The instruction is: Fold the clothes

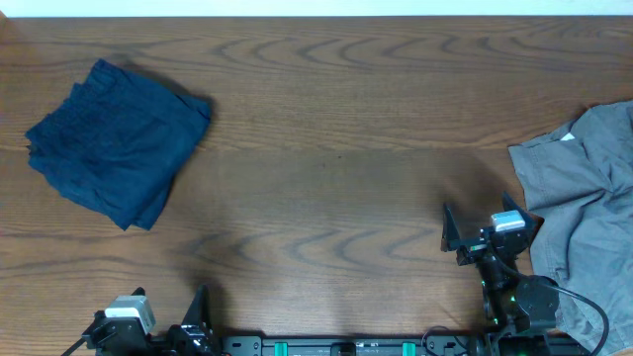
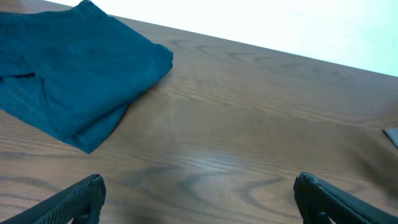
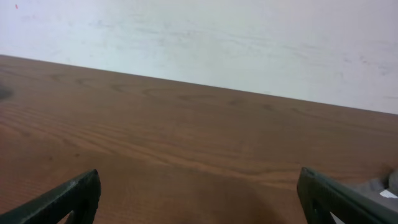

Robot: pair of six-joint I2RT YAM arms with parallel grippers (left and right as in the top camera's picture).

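A folded dark navy-blue garment [image 1: 119, 143] lies at the table's far left; it also shows in the left wrist view [image 2: 68, 74]. A crumpled grey shirt-like piece [image 1: 588, 213] lies at the right edge; a sliver of it shows in the right wrist view [image 3: 376, 186]. My left gripper [image 1: 163, 321] is open and empty near the front edge, below the blue garment [image 2: 199, 196]. My right gripper [image 1: 490, 227] is open and empty just left of the grey piece, over bare wood [image 3: 199, 193].
The wooden table [image 1: 336, 178] spans the view. A pale wall [image 3: 205, 37] rises behind the far edge. The arm bases and a black rail [image 1: 346, 346] sit along the front edge.
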